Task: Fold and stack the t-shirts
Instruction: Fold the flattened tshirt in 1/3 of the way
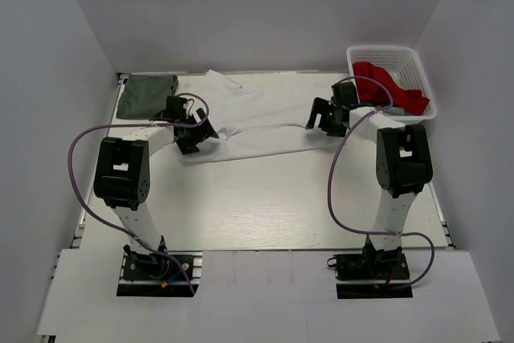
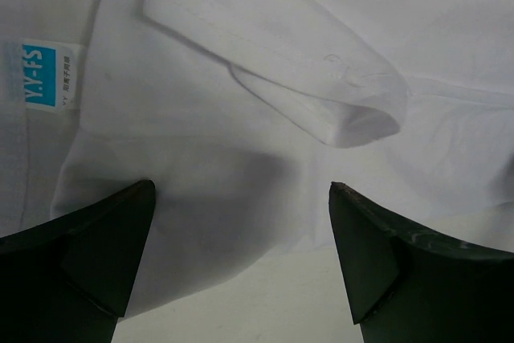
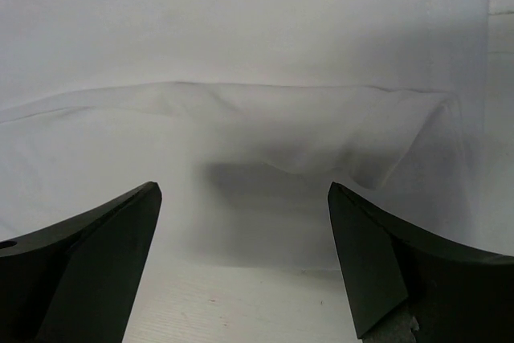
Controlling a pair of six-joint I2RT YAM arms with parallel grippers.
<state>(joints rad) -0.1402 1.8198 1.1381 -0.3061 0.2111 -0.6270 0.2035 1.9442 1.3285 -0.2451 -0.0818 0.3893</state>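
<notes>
A white t-shirt (image 1: 265, 122) lies spread across the back half of the table, folded into a long band. Its blue neck label (image 2: 38, 75) and a folded sleeve (image 2: 321, 86) show in the left wrist view. A dark grey-green t-shirt (image 1: 146, 95) lies folded at the back left corner. My left gripper (image 1: 195, 132) hovers open over the white shirt's left end, nothing between its fingers (image 2: 96, 255). Over the shirt's right end my right gripper (image 1: 323, 118) is open too, the cloth edge (image 3: 265, 174) just beyond its fingertips.
A white plastic basket (image 1: 391, 56) at the back right holds red cloth (image 1: 393, 86). White walls enclose the table on three sides. Purple cables loop from both arms.
</notes>
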